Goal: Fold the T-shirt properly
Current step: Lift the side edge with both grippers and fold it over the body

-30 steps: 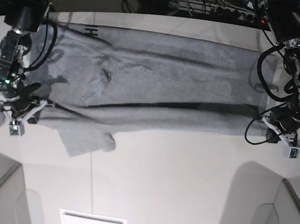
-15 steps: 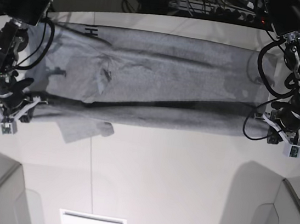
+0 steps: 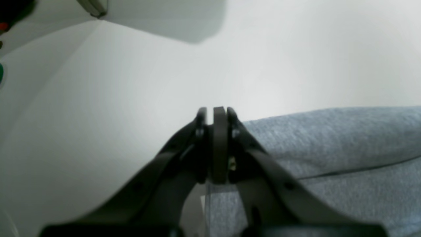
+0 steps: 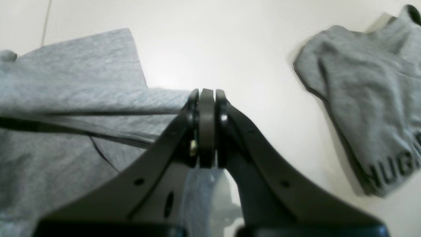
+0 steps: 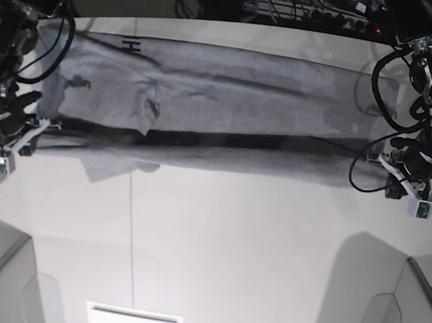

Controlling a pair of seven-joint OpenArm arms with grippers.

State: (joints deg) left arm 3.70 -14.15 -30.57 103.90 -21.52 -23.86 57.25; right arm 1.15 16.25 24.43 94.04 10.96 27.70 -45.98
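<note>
Grey T-shirt point(image 5: 230, 115) stretched long across white table point(image 5: 228, 251), near edge doubled over — left gripper point(image 3: 213, 113) & right gripper point(image 4: 206, 95) both clenched on its ends.

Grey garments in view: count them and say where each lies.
2, maybe more hidden. The T-shirt lies stretched across the table between the left tool and right tool. A second grey garment with white lettering lies crumpled beyond the right tool, at the table's edge.

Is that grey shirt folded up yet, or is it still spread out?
Partly folded. The T-shirt lies stretched as a long band across the table, its near edge doubled over, one sleeve sticking out.
</note>
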